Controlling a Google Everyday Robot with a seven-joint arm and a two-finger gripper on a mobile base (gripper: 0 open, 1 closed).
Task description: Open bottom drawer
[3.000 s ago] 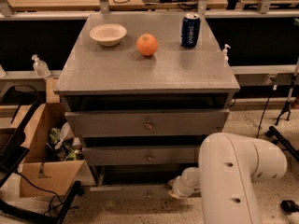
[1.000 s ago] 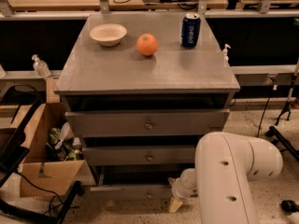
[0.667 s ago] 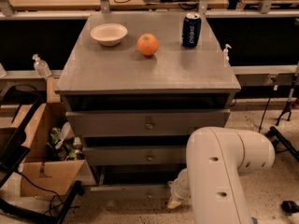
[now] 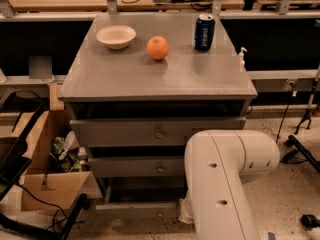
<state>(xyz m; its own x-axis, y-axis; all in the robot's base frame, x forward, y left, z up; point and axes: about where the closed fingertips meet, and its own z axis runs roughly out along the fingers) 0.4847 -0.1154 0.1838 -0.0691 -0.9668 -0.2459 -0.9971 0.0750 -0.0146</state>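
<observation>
The white robot arm [image 4: 220, 184] fills the lower right, its thick link running down in front of the grey cabinet [image 4: 125, 131]. It ends low at the cabinet's right foot, where the fingers [image 4: 186, 211] show only as a pale lump at the arm's left edge. The arm covers them, so I cannot tell how far open they are or whether they hold anything.

The counter [image 4: 150, 79], the cabinet's flat grey top, lies high above the fingers. Well to their left on the floor stands an open cardboard box [image 4: 45, 189] with clutter in it.

The bottom drawer [image 4: 135, 209] is just to the left of the fingers and level with them. Its narrow grey front reaches right up to the pale lump and seems to stand a little forward of the two drawers above it, with a dark gap over it. Whether the fingers touch it cannot be told.

On the counter, far above and to the left of the fingers, sits a cream bowl [image 4: 116, 36]. An orange [image 4: 157, 48] is right of the bowl, and a blue can [image 4: 204, 32] stands upright almost straight above the fingers.
</observation>
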